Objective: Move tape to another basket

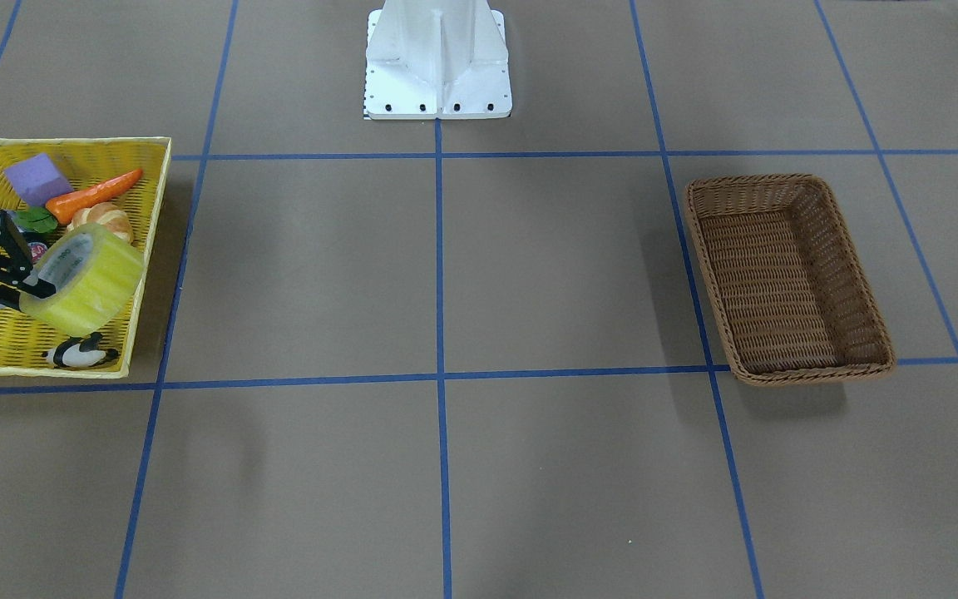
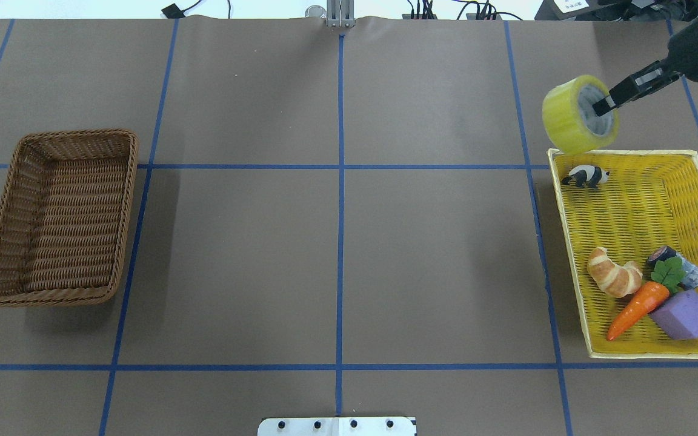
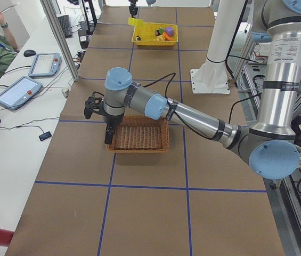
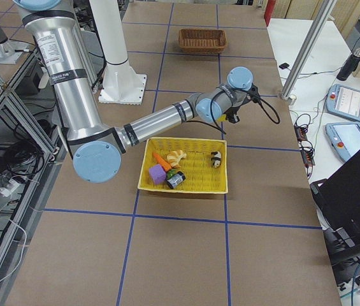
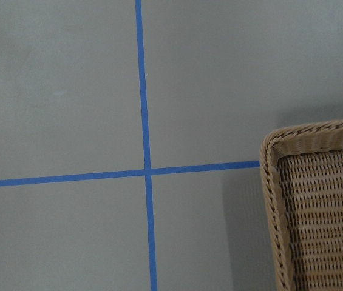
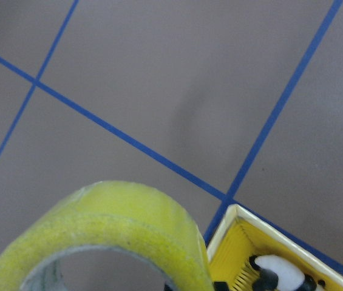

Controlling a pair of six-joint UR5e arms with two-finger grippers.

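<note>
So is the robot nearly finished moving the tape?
About halfway. Done: the tape is lifted clear of the yellow tray. In hand: the right pincer grips its ring in the air. Left: carry it across the table and drop it in the brown basket, which is empty.

Left arm (image 3: 193, 114): silver alu tubes, pale-blue joint caps (image 3: 118, 80), black cable (image 3: 164, 98) looped at wrist, dark lettering on upright link. Right arm (image 4: 160, 118): same finish, same caps. Right gripper (image 2: 602, 108): black, slim fingers. Pedestal (image 1: 437, 58): white, ribbed; black screws (image 1: 422, 106) along plate edge at 6 o'clock.
</note>
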